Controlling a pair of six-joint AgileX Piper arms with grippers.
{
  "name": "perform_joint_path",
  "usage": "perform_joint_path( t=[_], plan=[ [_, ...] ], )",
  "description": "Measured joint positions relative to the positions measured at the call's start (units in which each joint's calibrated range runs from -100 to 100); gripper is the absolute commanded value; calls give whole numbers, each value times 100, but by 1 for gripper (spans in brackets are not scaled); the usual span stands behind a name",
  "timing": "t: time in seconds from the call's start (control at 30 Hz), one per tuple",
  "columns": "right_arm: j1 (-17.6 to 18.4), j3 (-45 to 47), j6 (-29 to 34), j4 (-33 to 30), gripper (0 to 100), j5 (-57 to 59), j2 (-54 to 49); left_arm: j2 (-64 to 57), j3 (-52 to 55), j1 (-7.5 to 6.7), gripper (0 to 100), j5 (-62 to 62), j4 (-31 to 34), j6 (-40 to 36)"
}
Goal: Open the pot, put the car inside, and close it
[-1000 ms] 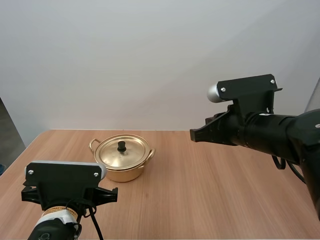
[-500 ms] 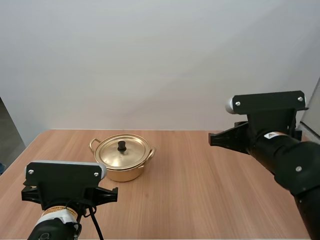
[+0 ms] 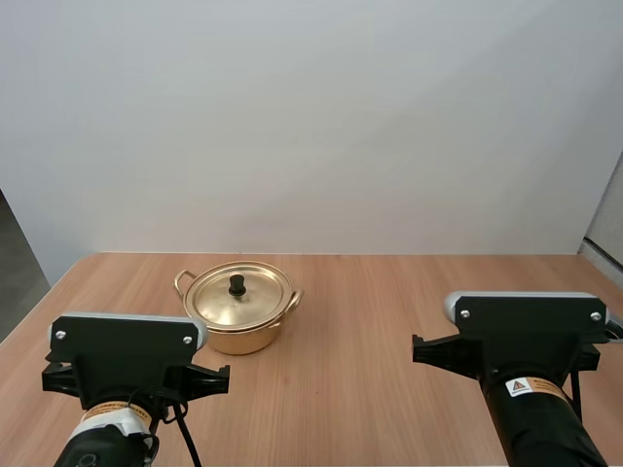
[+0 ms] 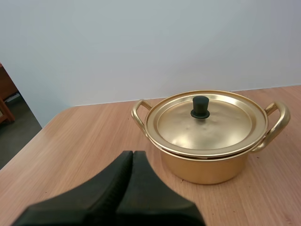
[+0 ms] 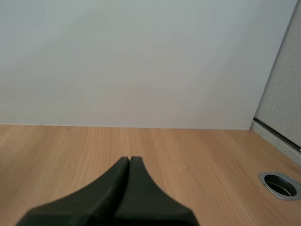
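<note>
Pot (image 3: 238,341) on wooden table (image 3: 389,321), toward robot's left side, lid (image 4: 207,125) seated, black knob (image 4: 200,107) upright at its middle. Left gripper (image 4: 133,154) closed on nothing, low, short of pot and aimed at it. Right gripper (image 5: 129,160) likewise closed and empty, well apart over bare wood near metal cable hole (image 5: 281,184). Judged at end of task, lid back on. Next move calls for keeping left gripper still, leaving pot closed. Nothing between left gripper and knob. Contents hidden under lid.
</note>
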Motion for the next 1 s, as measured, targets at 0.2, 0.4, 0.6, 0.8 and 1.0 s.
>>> perform_joint_path(
  t=[0.2, 0.4, 0.6, 0.8, 1.0],
  plan=[
    [248, 14, 899, -1008, 0, -38, -46, 0, 0, 0, 0, 0, 0, 0],
    [788, 14, 1801, -2037, 0, 292, -169, 0, 0, 0, 0, 0, 0, 0],
    [1120, 14, 2566, -2779, 0, 1503, -169, 0, 0, 0, 0, 0, 0, 0],
    [1120, 14, 2671, -2779, 0, 1534, -169, 0, 0, 0, 0, 0, 0, 0],
    [1120, 14, 2671, -2779, 0, 1534, -169, 0, 0, 0, 0, 0, 0, 0]
  ],
)
